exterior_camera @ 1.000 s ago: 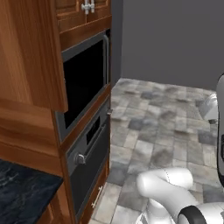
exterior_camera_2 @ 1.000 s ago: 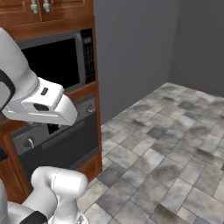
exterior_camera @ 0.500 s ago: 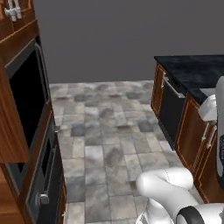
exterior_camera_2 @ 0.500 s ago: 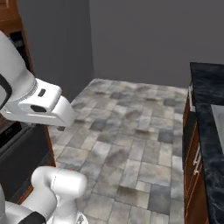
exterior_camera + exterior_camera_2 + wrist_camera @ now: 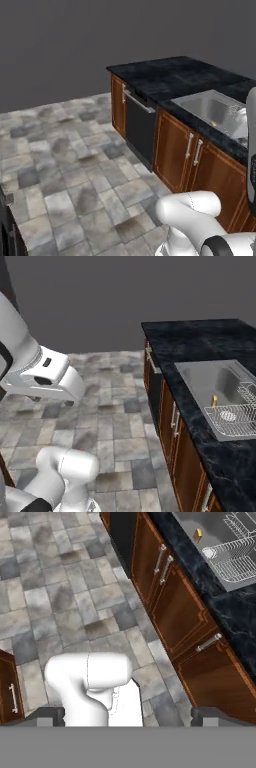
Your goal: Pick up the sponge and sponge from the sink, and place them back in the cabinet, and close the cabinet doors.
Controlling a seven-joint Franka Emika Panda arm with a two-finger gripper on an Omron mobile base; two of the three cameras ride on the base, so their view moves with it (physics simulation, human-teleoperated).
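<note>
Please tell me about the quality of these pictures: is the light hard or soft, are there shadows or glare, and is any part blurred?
Left base view: soft, even light; the floor shows only blotchy tile shading, with no cast shadows. Right base view: the sink has a dull sheen without glare, and a small yellow item in it is too blurred to identify. Hand view: coarse render, and the wire basket looks jagged.

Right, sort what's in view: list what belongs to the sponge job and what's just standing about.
Belongs to the job:
- sink, set in the dark counter
- one small yellow sponge standing in the sink, beside the wire basket
- hand, open and holding nothing

Just standing about:
- wire basket
- dark counter
- dishwasher
- base cupboard doors
- stone floor
</note>
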